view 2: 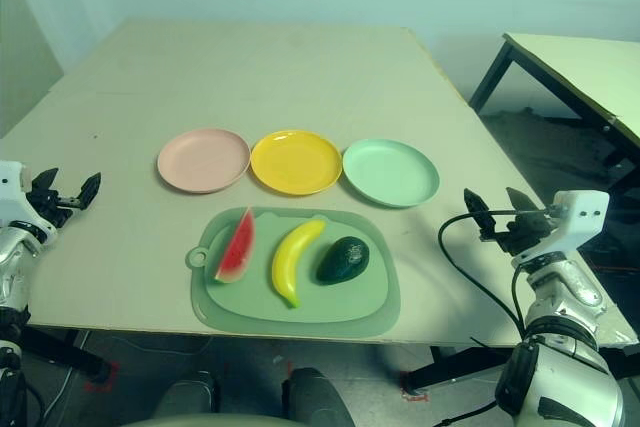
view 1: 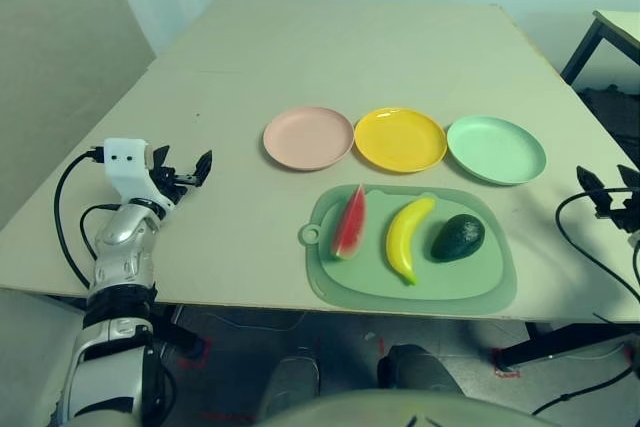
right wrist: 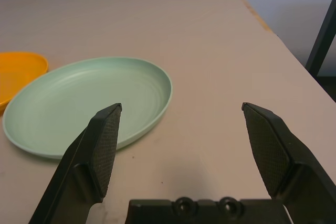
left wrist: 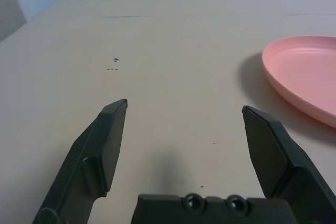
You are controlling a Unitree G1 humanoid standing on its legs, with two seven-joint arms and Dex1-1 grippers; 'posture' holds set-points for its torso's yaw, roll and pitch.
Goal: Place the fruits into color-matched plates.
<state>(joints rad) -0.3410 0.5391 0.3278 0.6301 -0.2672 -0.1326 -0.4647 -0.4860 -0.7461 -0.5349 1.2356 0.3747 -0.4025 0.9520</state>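
Three plates in a row across the middle of the table (view 1: 250, 57): pink plate (view 1: 308, 137) on the left, yellow plate (view 1: 400, 139) in the centre, mint plate (view 1: 496, 149) on the right, each just beside the next, all bare. Nearer the robot, a green mat (view 1: 340, 282) with a loop handle at its left edge, lying flat just in front of the plates. On the mat, three fruits side by side and apart from one another: watermelon (view 1: 350, 223) at the left, red face up with green rind along its outer curve; banana (view 1: 408, 237) in the middle, lying at a slant; avocado (view 1: 458, 238) at the right, dark and oval. None on a plate yet. Left gripper (view 1: 186, 173) low over the bare tabletop at the left side, well apart from the mat, pointing level past the left of the pink plate; jaws spread wide, nothing between them but table. Right gripper (view 2: 492, 211) out at the table's right edge, pointing level toward the mint plate, near it but not touching; jaws likewise spread wide and holding nothing. Black cables looping from both wrists. Second table (view 2: 580, 62) off to the right, its dark leg angled down to the floor.
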